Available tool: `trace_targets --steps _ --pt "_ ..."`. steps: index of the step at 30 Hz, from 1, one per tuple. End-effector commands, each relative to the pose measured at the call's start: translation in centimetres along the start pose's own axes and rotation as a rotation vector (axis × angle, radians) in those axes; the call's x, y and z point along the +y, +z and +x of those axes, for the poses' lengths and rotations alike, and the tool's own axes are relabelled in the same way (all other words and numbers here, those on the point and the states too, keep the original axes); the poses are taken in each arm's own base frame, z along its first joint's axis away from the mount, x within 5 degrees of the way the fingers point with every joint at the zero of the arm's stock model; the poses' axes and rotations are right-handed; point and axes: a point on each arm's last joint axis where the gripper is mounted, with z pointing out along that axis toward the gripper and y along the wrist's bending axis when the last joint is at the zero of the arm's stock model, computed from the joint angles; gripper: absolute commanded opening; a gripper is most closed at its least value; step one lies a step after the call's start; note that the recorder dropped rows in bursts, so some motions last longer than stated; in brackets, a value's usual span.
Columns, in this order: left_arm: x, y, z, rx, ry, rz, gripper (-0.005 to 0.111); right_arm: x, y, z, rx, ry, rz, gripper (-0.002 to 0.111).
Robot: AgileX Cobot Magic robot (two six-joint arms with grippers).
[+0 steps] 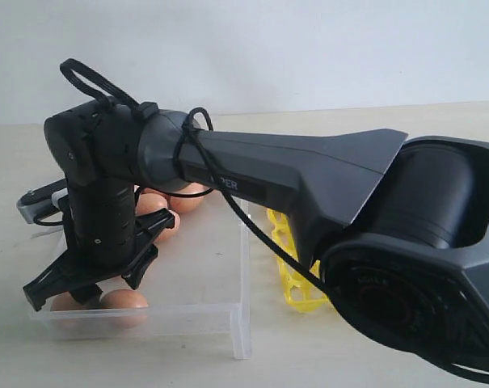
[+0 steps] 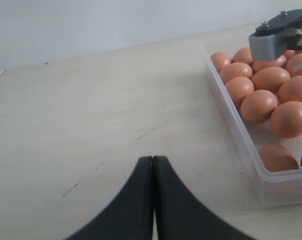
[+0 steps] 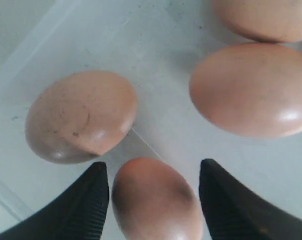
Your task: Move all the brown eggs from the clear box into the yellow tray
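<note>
First, the exterior view has the right arm stretched across from the right side to the left, with the right end effector pointing down into the clear box near its front left corner. The black fingers stand wide apart, low over two brown eggs that lie by the front wall. More eggs lie toward the back of the box, partly hidden behind the wrist. The yellow tray sits on the pale bench just beside the box on its right. The arm hides most of it, so I cannot tell what its cells hold.

Next, in the left wrist view, the left end effector hangs above bare bench with its two dark fingers pressed flat together and nothing between them. The clear box stands apart from it. Ten or more brown eggs lie bunched inside, most touching a neighbour, and one lies alone by the near end wall. A grey part of the right arm hangs above them.

Last, in the right wrist view, the right end effector is spread wide, with one brown egg lying on the box floor between its ribbed fingers. The fingers are very close to the egg's sides, but whether they touch it cannot be told. Three other eggs lie close by on the floor.
</note>
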Motion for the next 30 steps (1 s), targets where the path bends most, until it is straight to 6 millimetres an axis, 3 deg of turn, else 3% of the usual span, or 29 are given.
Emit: trace_targets --steps 1,10,22,30 --pt "0.0 -0.1 -0.2 -0.016 -0.005 0.004 0.0 0.8 -0.2 0.1 -0.001 -0.028 0.003 0.054" --pt "0.0 -0.1 -0.2 -0.016 -0.005 0.004 0.0 1.9 -0.4 0.4 0.004 -0.062 0.003 0.054" --pt "0.0 -0.1 -0.2 -0.016 -0.005 0.004 0.0 2.4 -3.6 0.4 -0.063 -0.14 0.029 0.054" --pt "0.0 -0.1 -0.2 -0.016 -0.005 0.004 0.0 2.6 -2.9 1.6 -0.009 -0.219 0.044 0.054"
